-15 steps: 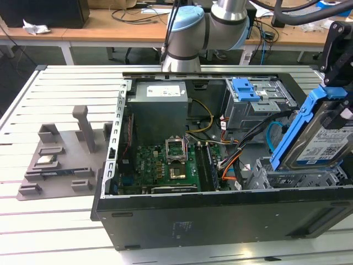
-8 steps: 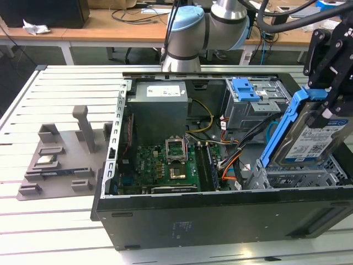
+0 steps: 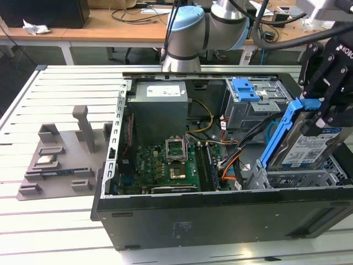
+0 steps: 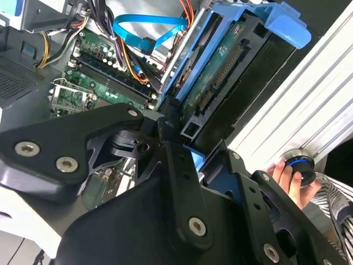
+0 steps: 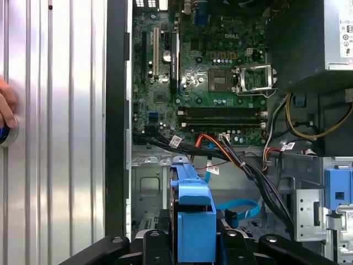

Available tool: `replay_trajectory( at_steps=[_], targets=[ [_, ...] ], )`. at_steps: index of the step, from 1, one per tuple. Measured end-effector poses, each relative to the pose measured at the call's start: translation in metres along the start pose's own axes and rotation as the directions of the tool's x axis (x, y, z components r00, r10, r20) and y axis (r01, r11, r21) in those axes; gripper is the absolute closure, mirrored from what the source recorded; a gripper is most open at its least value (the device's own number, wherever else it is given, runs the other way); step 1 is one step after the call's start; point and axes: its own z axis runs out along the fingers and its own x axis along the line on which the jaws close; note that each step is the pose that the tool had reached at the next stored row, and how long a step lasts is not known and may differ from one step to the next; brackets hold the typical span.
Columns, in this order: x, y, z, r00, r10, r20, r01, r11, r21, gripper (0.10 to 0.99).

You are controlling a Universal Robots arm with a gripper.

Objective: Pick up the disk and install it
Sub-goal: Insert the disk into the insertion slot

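Squaring the tilted disk [image 3: 315, 142] with the rails of the grey sheet-metal drive cage [image 3: 300, 178], clear of the loose cables [image 3: 242, 149], looks key here. The gripper [image 3: 322, 107] grasps it by its blue plastic bracket, over the cage at the computer case's [image 3: 220, 223] near corner, on the exterior view's right. It is a smooth silver slab with a glossy label.

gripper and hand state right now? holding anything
Gripper: jaws closed on the disk, which is tilted.
Person's hand: at a round knob, holding nothing.
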Motion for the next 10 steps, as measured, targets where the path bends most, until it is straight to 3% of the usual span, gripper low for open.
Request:
replay_trajectory(
  at_steps=[5, 10],
  targets=[
    [0.0003, -0.0006, 0.0135, 1.0, 0.0, -0.0002, 0.0, 1.0, 0.0, 0.718],
    [0.0004, -0.0008, 0.0184, 1.0, 0.0, -0.0004, 0.0, 1.0, 0.0, 0.718]
  ],
)
